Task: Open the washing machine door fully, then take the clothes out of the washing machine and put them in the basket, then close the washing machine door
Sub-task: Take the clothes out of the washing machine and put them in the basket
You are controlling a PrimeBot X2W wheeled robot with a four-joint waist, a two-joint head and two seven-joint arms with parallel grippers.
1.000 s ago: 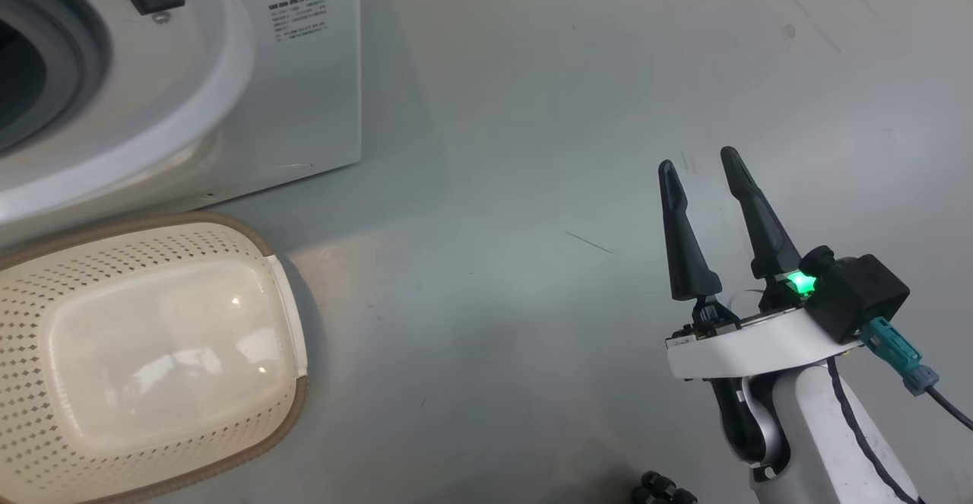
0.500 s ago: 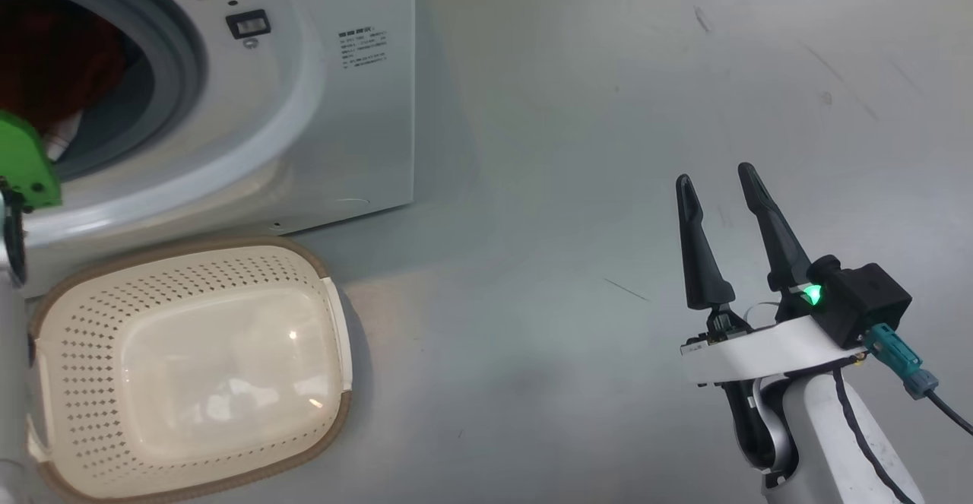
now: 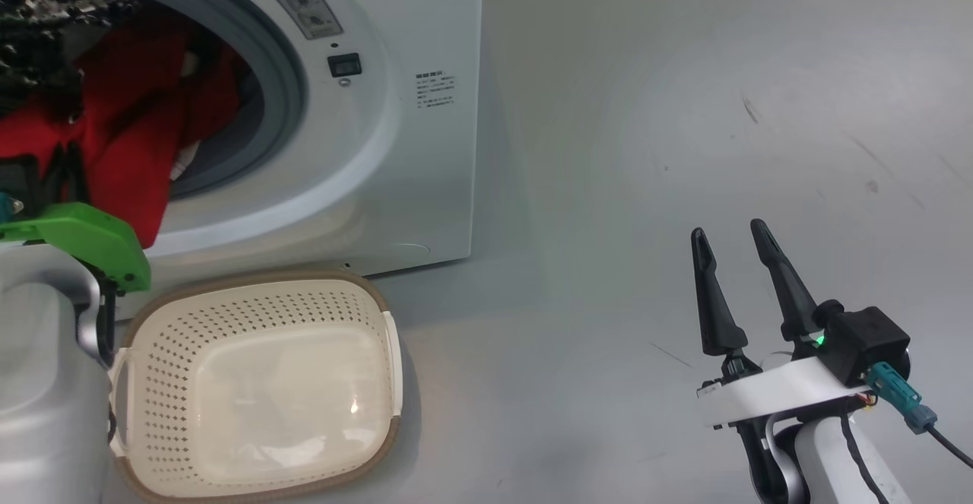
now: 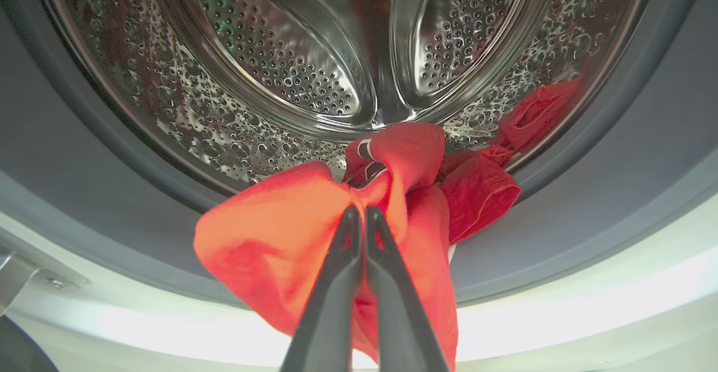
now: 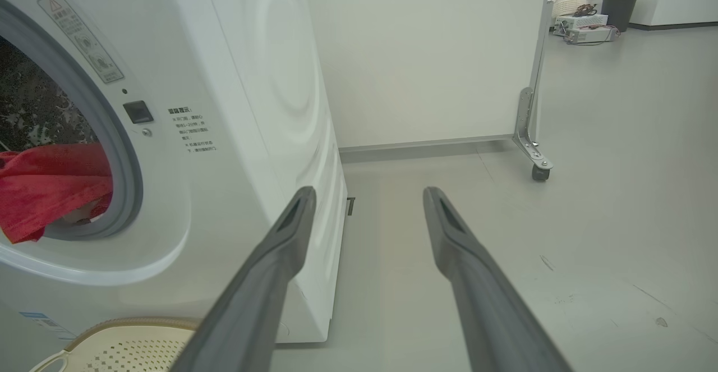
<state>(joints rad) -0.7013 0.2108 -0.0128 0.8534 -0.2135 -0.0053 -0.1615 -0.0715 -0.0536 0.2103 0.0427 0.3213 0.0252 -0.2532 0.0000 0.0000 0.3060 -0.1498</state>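
The washing machine (image 3: pixel 410 169) stands with its opening uncovered; the washing machine door is out of view. Red clothes (image 3: pixel 129 131) spill over the grey gasket (image 4: pixel 617 153) from the dimpled steel drum (image 4: pixel 280 69). My left gripper (image 4: pixel 359 215) is shut on a bunch of the red clothes (image 4: pixel 269 237) at the drum's mouth, and the cloth hangs down on both sides of the fingers. The cream basket (image 3: pixel 167 352) sits on the floor right below the opening. Off to the right, over bare floor, my right gripper (image 3: pixel 728 230) stands open and holds nothing.
Grey floor (image 3: pixel 646 147) stretches to the right of the machine. In the right wrist view a white partition on a caster (image 5: pixel 541 173) stands behind the machine (image 5: pixel 252 108), with a dark bin (image 5: pixel 620 10) and boxes far back. The basket's rim (image 5: pixel 134 327) shows at the bottom left.
The head camera has swung, bringing the drum opening, the red clothes and my left wrist into the picture. The right gripper keeps its open pose.
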